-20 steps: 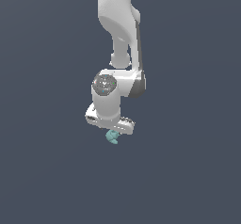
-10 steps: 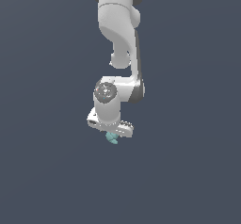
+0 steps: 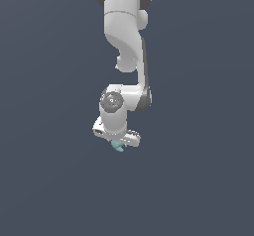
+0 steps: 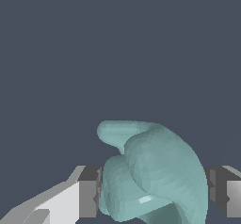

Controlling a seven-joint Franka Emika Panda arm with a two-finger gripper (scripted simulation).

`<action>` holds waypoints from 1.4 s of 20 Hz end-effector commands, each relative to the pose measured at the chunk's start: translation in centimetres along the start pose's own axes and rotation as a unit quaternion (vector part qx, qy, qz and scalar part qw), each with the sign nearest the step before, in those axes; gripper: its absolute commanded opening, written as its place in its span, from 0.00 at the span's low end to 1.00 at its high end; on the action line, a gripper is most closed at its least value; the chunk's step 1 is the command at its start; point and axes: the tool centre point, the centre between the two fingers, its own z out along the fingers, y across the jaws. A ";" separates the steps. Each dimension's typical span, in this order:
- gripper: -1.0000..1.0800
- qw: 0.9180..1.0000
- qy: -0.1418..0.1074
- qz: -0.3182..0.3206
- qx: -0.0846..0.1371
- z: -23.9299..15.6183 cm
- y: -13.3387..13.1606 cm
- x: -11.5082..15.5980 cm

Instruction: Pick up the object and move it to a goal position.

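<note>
The object [image 4: 150, 176] is a pale teal, lobed, curled lump. In the wrist view it fills the space between my two dark finger pads [image 4: 89, 197], which stand open on either side of it. In the exterior view the object [image 3: 118, 147] shows as a tiny teal bit poking out just below the white hand. My gripper [image 3: 119, 144] is open around it, hanging under the white arm [image 3: 124, 36] near the middle of the picture.
Only a flat, uniform dark grey-blue surface [image 3: 198, 180] shows around the arm in both views. No other objects, containers or edges are visible.
The arm has moved the gripper slightly downward over the object. The object is not gripped yet.
</note>
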 end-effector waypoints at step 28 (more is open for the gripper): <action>0.00 1.000 0.000 0.000 0.000 -3.0 -2.1 -6.2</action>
